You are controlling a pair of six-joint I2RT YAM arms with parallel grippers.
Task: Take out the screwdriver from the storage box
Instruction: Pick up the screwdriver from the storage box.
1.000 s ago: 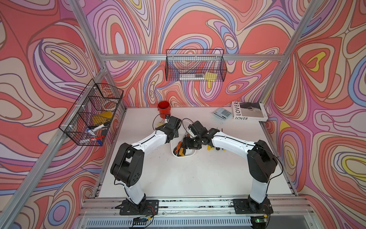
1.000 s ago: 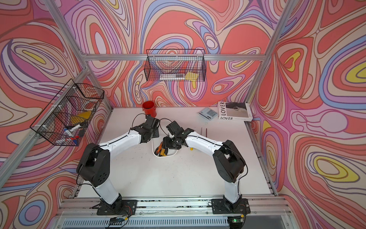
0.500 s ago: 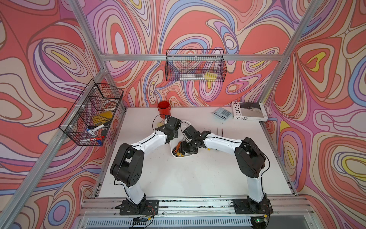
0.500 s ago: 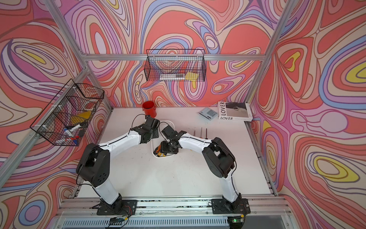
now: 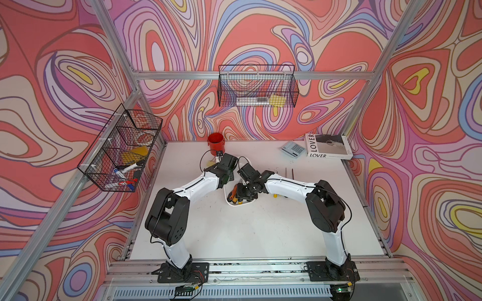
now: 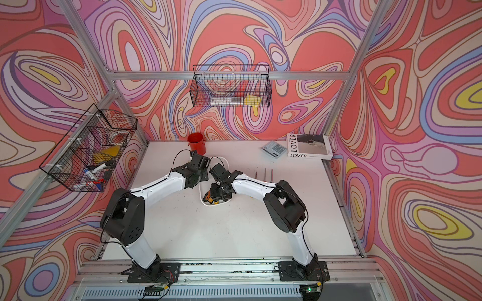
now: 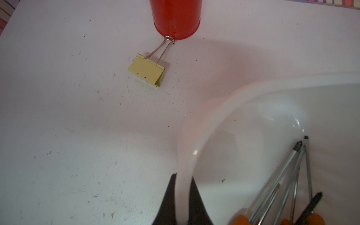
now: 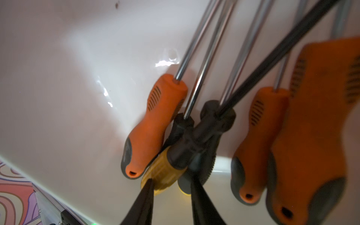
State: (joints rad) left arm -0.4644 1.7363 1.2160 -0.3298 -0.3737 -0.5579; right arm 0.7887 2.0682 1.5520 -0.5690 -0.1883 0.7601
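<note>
The storage box is a shallow white tub at mid-table, seen in both top views, also. Several screwdrivers lie inside, most with orange handles. One has a yellow and black handle. My right gripper reaches down into the box, its two fingers still part open over that yellow handle. My left gripper is shut on the box's rim, one finger outside and one inside. From above, both grippers' fingers are hidden under the wrists.
A red cup stands behind the box, with a yellow binder clip beside it. At the back right lie a calculator and a book. Thin tools lie right of the box. Wire baskets hang on the walls.
My right gripper has moved down among the handles, and its jaws have narrowed over the yellow handle. The left arm has kept still on the rim.
</note>
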